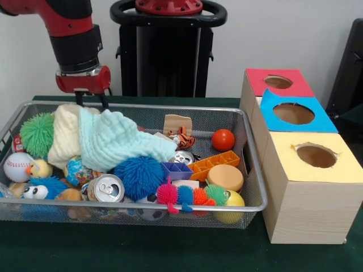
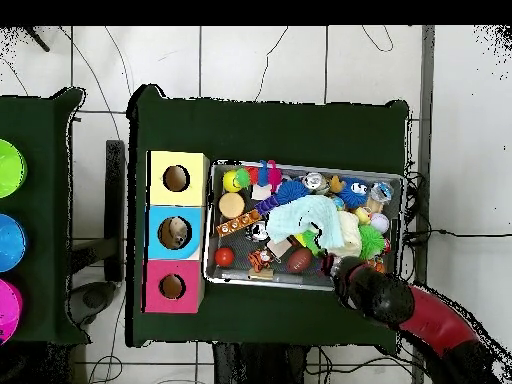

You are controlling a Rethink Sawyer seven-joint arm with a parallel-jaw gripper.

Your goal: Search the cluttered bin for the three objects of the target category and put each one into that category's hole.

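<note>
The silver wire-mesh bin (image 1: 142, 106) fills the left and middle of the table and is packed with toys. It also shows in the overhead view (image 2: 290, 284). My gripper (image 1: 91, 101) hangs open and empty just above the bin's far left rim, behind a cream cloth (image 1: 65, 133). In the overhead view the gripper (image 2: 350, 270) is at the bin's lower right corner. The round hole (image 1: 293, 113) in the blue-topped box lies to the right of the bin. Seen from overhead, the hole (image 2: 176, 232) shows something pale inside.
A light blue cloth (image 1: 122, 139) covers the bin's middle. Around it lie a green spiky ball (image 1: 37, 134), a blue spiky ball (image 1: 139, 176), a baseball (image 1: 18, 166), a can (image 1: 106, 188) and an orange ball (image 1: 223, 139). A red-topped box (image 1: 278, 82) and a yellow-topped box (image 1: 316, 154) flank the blue one.
</note>
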